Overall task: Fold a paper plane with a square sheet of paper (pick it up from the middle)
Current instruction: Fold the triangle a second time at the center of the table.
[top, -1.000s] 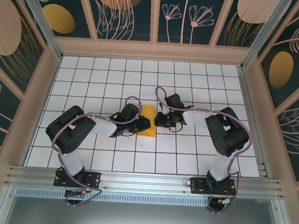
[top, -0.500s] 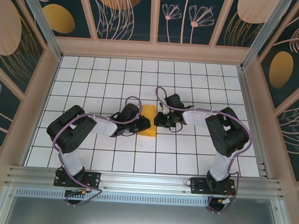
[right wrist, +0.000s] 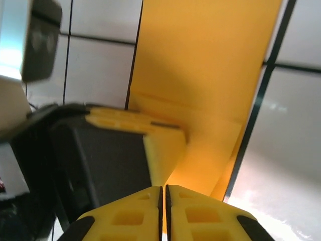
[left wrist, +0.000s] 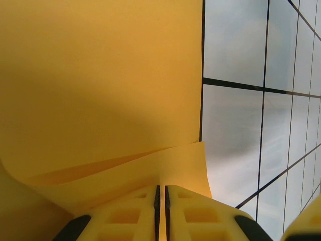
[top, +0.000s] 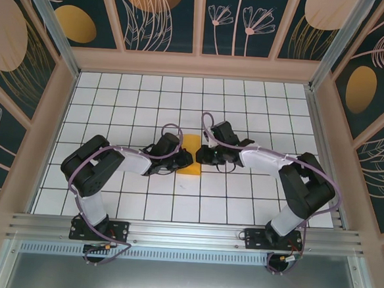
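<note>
The square sheet of paper (top: 192,146) is orange-yellow and folded into a narrow strip about one tile wide, lying mid-table between my two grippers. My left gripper (top: 184,162) is at its left edge. In the left wrist view the paper (left wrist: 100,75) curls up, and my left gripper (left wrist: 160,190) is shut on a raised flap. My right gripper (top: 203,156) is at the strip's right edge. In the right wrist view it (right wrist: 163,190) is shut where the paper (right wrist: 210,65) reaches its tips, facing the left gripper's yellow fingers (right wrist: 163,143). A paper plane is out of view.
The white tiled table (top: 247,108) is walled by beige frame posts and dark patterned panels. A metal rail (top: 186,232) runs along the near edge by the arm bases. Both arms reach inward and meet at the centre.
The right arm's elbow has swung out to the right while its gripper stayed at the paper's right edge. The left arm and the paper have barely moved.
</note>
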